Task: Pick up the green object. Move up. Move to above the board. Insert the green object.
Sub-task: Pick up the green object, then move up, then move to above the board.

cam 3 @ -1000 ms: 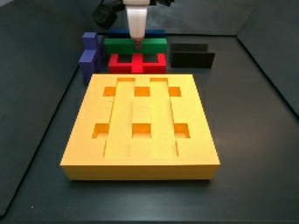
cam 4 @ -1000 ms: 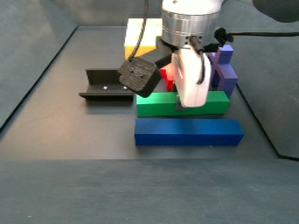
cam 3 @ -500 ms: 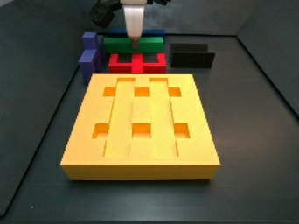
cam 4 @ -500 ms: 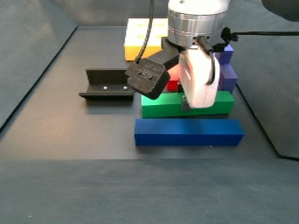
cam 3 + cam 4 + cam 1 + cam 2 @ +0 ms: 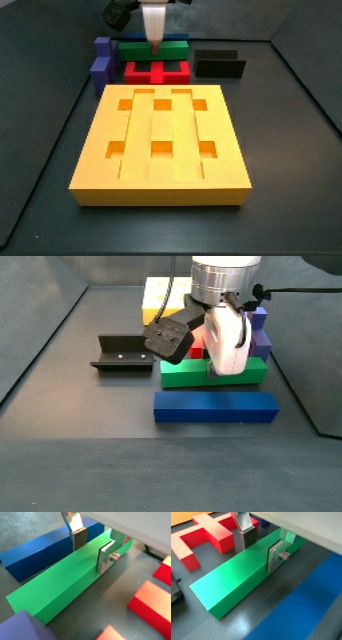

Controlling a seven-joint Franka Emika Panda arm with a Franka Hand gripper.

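Note:
The green object [image 5: 60, 587] is a long green bar lying on the dark floor; it also shows in a wrist view [image 5: 234, 579] and in both side views [image 5: 134, 50] [image 5: 187, 376]. My gripper [image 5: 91, 558] straddles it near its middle, with both silver fingers pressed against its long sides, shut on it. The gripper also shows over the bar in the other views [image 5: 259, 557] [image 5: 155, 42] [image 5: 227, 368]. The yellow-orange board [image 5: 94, 180] with grooves and square holes lies apart from the bar; it is mostly hidden behind the arm in a side view [image 5: 151, 301].
A blue bar [image 5: 214, 406] lies parallel beside the green bar [image 5: 33, 554] [image 5: 314, 587]. A red notched block [image 5: 158, 70] [image 5: 204, 534] sits between bar and board. The fixture [image 5: 221, 65] [image 5: 120, 353] stands to one side. Dark purple blocks [image 5: 102, 55] [image 5: 261, 331] stand nearby.
Between one second and half a second ago the gripper and the green bar shifted slightly sideways on the floor. Since then nothing has visibly moved.

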